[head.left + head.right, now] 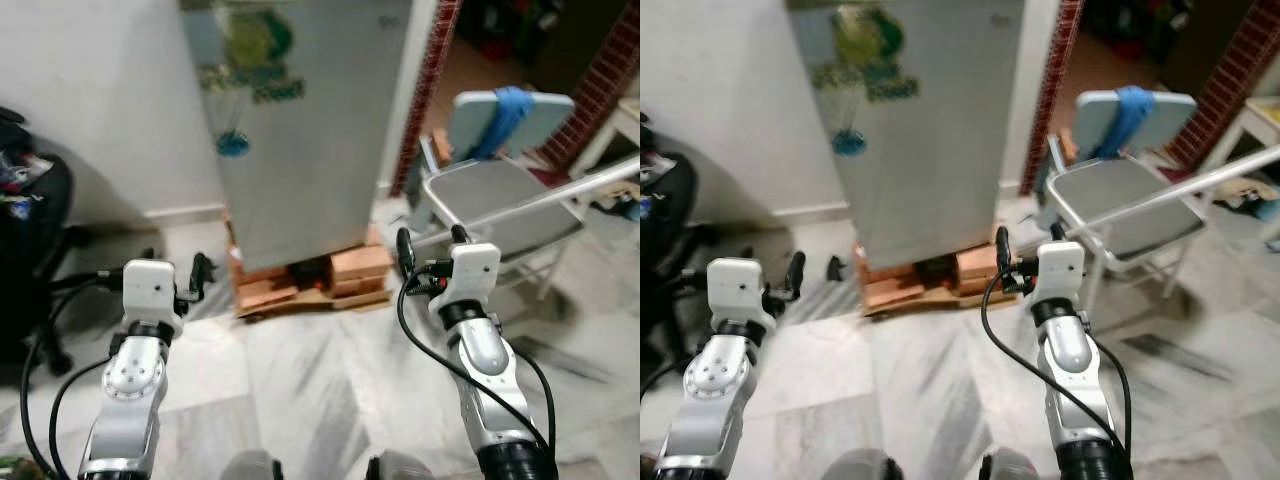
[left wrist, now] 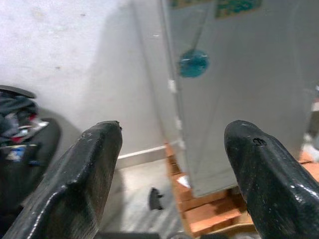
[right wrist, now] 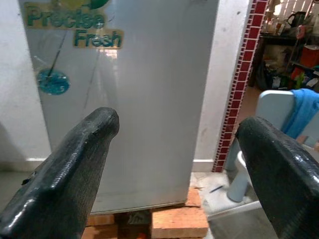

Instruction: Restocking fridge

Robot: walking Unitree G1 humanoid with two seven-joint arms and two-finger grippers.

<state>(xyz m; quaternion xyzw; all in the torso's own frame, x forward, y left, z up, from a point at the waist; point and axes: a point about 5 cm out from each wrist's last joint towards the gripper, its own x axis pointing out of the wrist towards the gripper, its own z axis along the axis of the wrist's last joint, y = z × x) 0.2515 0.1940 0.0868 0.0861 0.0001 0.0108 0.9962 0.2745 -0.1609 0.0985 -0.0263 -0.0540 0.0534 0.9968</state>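
A grey fridge [image 1: 300,130] stands with its door closed against a white wall [image 1: 100,100], raised off the marble floor [image 1: 330,390] on bricks [image 1: 358,264] and wooden blocks under its base. The door carries a green sticker near its top and a small blue round sticker [image 1: 232,145] lower down toward its left edge; from the right wrist view the green lettering reads "Precise Fresh". Both silver arms reach forward toward the fridge. The left end effector [image 2: 172,164] is held low before the fridge's left front corner, its two black fingers [image 2: 89,169] spread wide apart with nothing between them. The right end effector [image 3: 177,164] is held before the fridge's right front corner, its fingers [image 3: 75,169] likewise spread wide and holding nothing. Neither end effector touches the fridge. To the right of the fridge runs a column of red brick tiles [image 1: 428,80] edging a doorway, and near it stands a grey folding chair [image 1: 500,190], with a blue cloth [image 1: 505,115] draped over the backrest of a light-blue plastic chair behind it. At the left edge of the floor, by the wall, sits a black office chair [image 1: 35,250] with items piled on it. A small dark object [image 2: 155,199] lies on the floor near the fridge's left front corner.
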